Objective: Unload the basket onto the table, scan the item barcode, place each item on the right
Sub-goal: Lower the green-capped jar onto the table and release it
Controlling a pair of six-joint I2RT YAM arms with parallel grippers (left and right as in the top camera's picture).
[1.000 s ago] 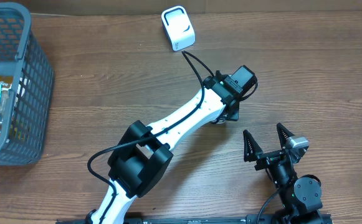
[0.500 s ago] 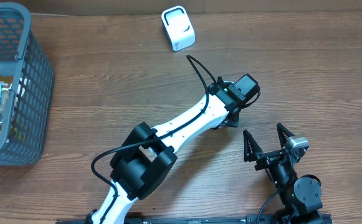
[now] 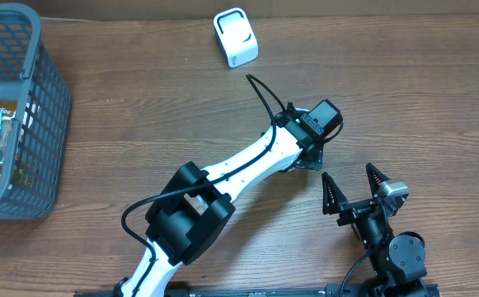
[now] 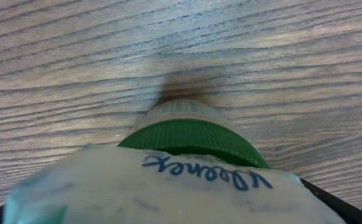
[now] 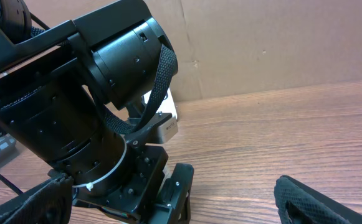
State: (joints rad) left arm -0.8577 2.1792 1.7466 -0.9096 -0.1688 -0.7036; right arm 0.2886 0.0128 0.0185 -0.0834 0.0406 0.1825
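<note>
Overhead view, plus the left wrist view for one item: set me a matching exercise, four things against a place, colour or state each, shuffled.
Things:
1. basket
2. scanner
3. right gripper
4. ribbed cap

Descriptions:
A. green
B. white
C. jaws spread, nothing between them
D. far left in the overhead view

Pairs: 1-D, 2-B, 3-C, 4-A

On the pale soft packet (image 4: 168, 199), blue script letters read "Kleenex", seen upside down. Other print is too small.
</note>
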